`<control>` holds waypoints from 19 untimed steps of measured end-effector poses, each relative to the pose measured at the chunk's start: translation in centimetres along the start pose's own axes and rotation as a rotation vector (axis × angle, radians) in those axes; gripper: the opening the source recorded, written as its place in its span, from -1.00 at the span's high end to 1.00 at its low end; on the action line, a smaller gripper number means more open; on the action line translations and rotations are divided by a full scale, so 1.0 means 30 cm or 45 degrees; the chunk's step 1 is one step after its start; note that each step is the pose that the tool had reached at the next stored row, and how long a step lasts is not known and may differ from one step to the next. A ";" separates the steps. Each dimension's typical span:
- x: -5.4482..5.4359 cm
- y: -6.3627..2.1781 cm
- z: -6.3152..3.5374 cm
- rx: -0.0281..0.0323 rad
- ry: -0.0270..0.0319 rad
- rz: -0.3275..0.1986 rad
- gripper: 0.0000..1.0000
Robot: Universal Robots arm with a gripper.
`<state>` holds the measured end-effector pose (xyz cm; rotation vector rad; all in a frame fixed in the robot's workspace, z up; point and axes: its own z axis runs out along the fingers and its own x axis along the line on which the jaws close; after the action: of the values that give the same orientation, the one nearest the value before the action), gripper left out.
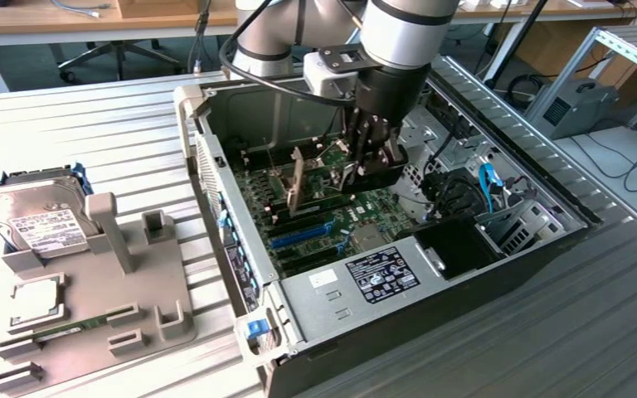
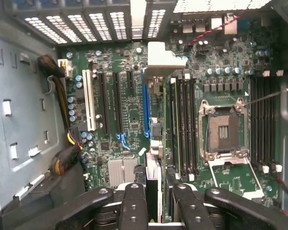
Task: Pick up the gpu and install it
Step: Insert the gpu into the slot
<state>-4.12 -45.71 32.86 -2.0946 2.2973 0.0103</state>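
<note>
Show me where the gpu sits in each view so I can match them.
Exterior view: the gpu stands on edge inside the open case, held in the jaws above the motherboard.
Wrist view: seen edge-on between the jaws, running alongside the blue slot.
Shared landmark: the silver CPU socket.

Your gpu (image 2: pixel 153 165) stands on edge, upright inside the open case, pinched between the tool (image 2: pixel 157 191) fingers. You see it edge-on as a thin black card, its silver bracket end pointing at the case's slotted rear wall. It sits along the blue slot; whether it is seated cannot be told.
</note>
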 end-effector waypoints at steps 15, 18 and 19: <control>0.001 0.009 0.009 0.0007 0.0005 0.024 0.47; 0.001 0.011 0.011 0.0008 0.0005 0.024 0.47; 0.002 0.011 0.012 0.0008 0.0004 0.024 0.47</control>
<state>-4.46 -45.71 32.51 -2.0727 2.3170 0.0097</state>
